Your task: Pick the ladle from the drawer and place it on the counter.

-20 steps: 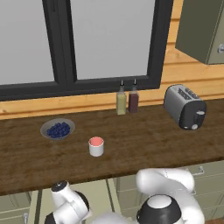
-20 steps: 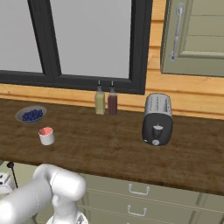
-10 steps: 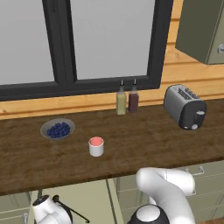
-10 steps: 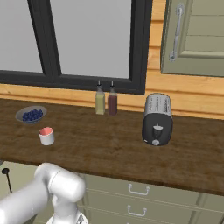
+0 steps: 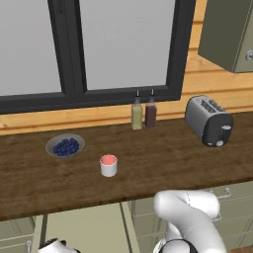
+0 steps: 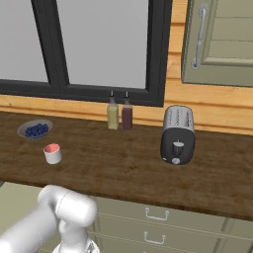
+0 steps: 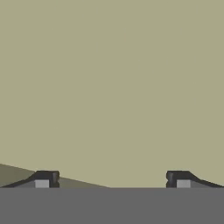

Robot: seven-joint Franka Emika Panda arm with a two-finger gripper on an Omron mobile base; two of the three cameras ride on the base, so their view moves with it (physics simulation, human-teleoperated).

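Note:
The drawer [image 5: 84, 225] stands pulled out under the counter [image 5: 163, 163], pale olive-beige inside. My arm bends down from the lower right into it, and the white hand [image 5: 55, 245] sits at the bottom edge of the left base view. In the hand view my gripper [image 7: 113, 179] is open, its two dark fingertips [image 7: 43, 178] far apart with nothing between them. They point at the drawer's flat olive surface [image 7: 112, 87] from close up. The ladle is out of view. The counter [image 6: 123, 168] is a dark brown wood slab.
On the counter stand a toaster [image 5: 210, 121] at the right, two bottles [image 5: 143, 113] by the window, a bowl of blueberries [image 5: 64, 146] and a white cup [image 5: 108, 165]. Closed drawers with handles [image 6: 157, 214] lie below at the right. A wall cabinet [image 5: 227, 32] hangs at the upper right.
My arm has reached lower into the drawer, and the hand has sunk to the bottom edge of the left base view. A thin black rod seen beside the hand earlier has left the frame.

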